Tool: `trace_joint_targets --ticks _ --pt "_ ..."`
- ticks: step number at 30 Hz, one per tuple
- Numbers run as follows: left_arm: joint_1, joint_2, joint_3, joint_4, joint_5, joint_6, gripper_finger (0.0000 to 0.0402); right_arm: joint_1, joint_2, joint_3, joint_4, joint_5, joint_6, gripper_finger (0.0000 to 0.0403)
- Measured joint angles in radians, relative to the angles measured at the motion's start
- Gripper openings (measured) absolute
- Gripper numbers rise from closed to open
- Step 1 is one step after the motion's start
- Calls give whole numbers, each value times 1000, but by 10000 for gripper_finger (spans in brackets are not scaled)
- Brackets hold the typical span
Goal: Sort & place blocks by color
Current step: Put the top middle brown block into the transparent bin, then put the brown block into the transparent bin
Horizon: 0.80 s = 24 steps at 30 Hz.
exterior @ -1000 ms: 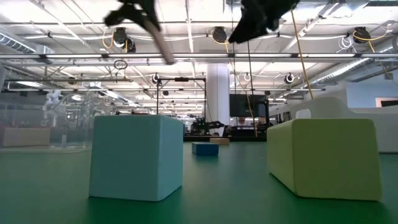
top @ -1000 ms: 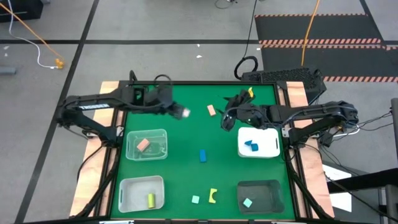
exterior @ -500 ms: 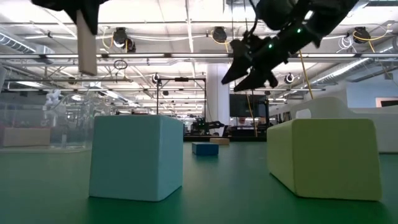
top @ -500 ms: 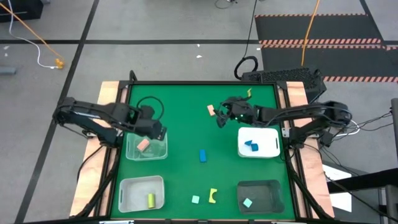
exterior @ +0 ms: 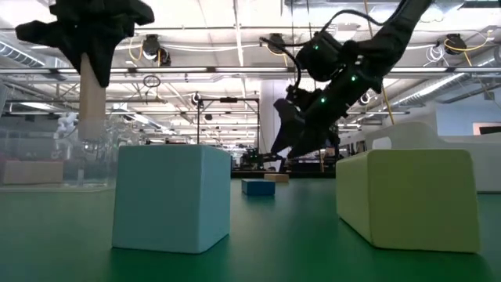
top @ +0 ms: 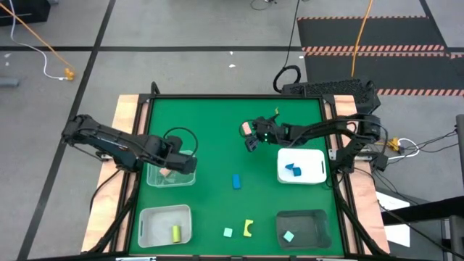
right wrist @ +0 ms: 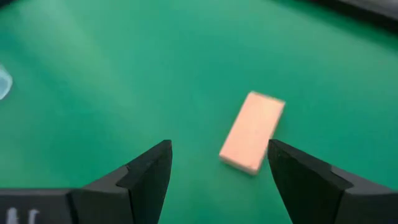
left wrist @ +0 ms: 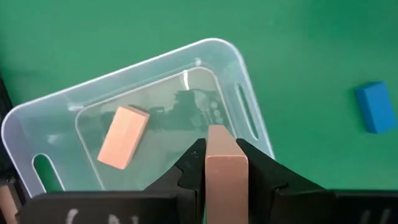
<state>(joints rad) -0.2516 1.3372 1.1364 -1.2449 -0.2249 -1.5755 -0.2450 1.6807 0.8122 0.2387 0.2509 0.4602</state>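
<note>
Over the last second the left gripper (left wrist: 219, 163) has swung from the far middle of the table to hang over the clear tray (top: 188, 178), still clamped on a salmon block (left wrist: 226, 177). One salmon block (left wrist: 122, 137) already lies in that tray, so the held one looks ready to drop beside it. Meanwhile the right gripper (right wrist: 219, 167) has slid toward the loose salmon block (top: 246, 128) on the green mat (top: 217, 116) and now hovers just over it, fingers spread wide and empty.

The high view shows what remains: a blue block (top: 236, 181) mid-table, a teal block (top: 228, 233) and a yellow-green block (top: 249, 228) near the front edge (all unsorted). The left wrist view and the low view show the grip itself. The right wrist view alone shows the loose block lying between the fingers' line, untouched.
</note>
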Motion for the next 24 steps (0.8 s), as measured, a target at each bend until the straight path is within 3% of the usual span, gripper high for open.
trace_joint_targets --ticks 8,14,24 --pt "0 0 -33 0 14 -4 135 -25 84 2 53 -46 3 274" --pt "0 0 -33 -88 108 55 173 -32 104 2 55 -42 5 283" --pt "0 0 -33 -207 185 55 193 -59 104 2 86 -13 -38 275"
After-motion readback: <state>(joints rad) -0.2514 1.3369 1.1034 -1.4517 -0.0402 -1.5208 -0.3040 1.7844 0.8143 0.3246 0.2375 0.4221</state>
